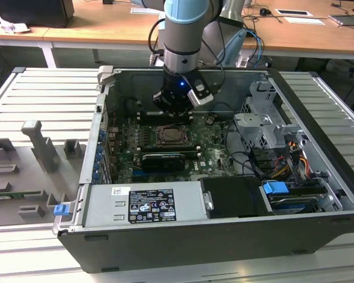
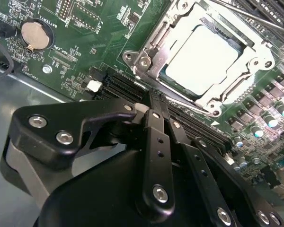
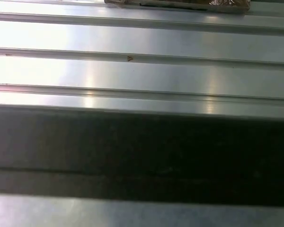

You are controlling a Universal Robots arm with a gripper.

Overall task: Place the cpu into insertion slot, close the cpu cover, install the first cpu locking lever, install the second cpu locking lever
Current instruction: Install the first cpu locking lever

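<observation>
Ribbed aluminium counter point(image 1: 35, 94) | open grey steel PC case point(image 1: 165, 247) | green motherboard point(image 2: 85, 42) | silvery square cpu point(image 2: 206, 56) seated in insertion slot point(image 2: 146, 59), cpu cover point(image 2: 255, 52) framing it | gripper point(image 2: 154, 101) beside socket, black fingers point(image 2: 156, 142) pressed narrow together, holding nothing

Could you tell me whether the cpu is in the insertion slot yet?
In: the cpu lies flat inside the insertion slot, with the cpu cover framing it.

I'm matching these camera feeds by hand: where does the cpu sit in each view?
Exterior view: the cpu lies in the insertion slot mid-motherboard, just below the gripper.
Second wrist view: the cpu is a pale square framed by the cpu cover, beyond the gripper.
First wrist view: ribbed metal panels, no cpu.
Shared landmark: the gripper.
</observation>
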